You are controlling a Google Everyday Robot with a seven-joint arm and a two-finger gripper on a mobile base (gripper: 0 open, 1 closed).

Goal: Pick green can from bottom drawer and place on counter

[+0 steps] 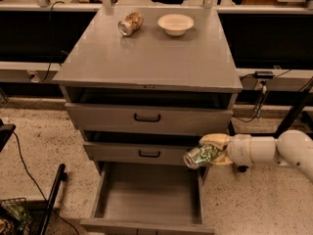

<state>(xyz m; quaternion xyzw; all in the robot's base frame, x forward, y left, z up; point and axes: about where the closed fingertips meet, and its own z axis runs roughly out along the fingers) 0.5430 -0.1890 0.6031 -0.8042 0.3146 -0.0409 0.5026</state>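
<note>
Tan can lies on its side at 11 o'clock on the counter; white bowl just beside it, approx. 12 o'clock. Bottom drawer, at 6 o'clock in view, is pulled out. Green can, tilted, sits at 4 o'clock, above drawer's right wall, off its floor. Gripper enters from 3 o'clock, fingers pinching the can top and bottom.

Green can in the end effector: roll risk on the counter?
Probably rolls if released as held: the green can lies sideways in the end effector, by the middle drawer. The counter looks smooth, so little would stop it.
</note>
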